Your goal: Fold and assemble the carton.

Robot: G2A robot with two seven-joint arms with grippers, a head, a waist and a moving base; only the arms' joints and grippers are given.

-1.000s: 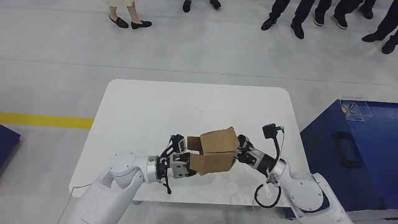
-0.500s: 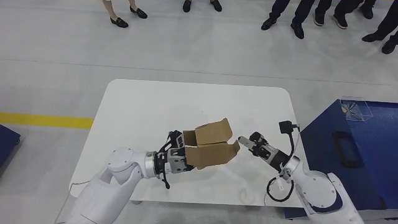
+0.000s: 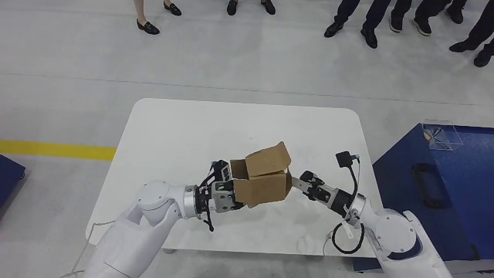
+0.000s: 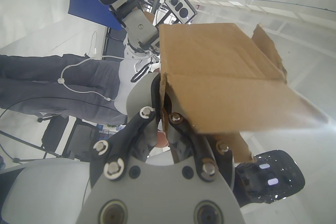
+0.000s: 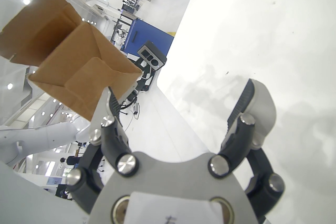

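Note:
A brown carton [image 3: 261, 176] hangs above the near middle of the white table [image 3: 231, 123], half formed, with one flap standing up. My left gripper [image 3: 224, 194] is shut on the carton's wall at its left end; in the left wrist view the fingers [image 4: 162, 104] pinch the cardboard edge and the carton [image 4: 215, 70] stretches away from them. My right gripper [image 3: 302, 181] is open at the carton's right end. In the right wrist view one of the right gripper's [image 5: 178, 96] fingers [image 5: 107, 101] touches the carton's [image 5: 73, 59] lower corner, and the other finger stands over bare table.
A blue cabinet [image 3: 432, 185] stands just right of the table, close to my right arm. The table's far half [image 3: 247, 120] lies bare. The near table edge [image 3: 255, 249] runs below both arms.
My right gripper drew away from the carton to the right, then came back to its right end. The carton's lower right flap has swung in, and the carton shifted slightly.

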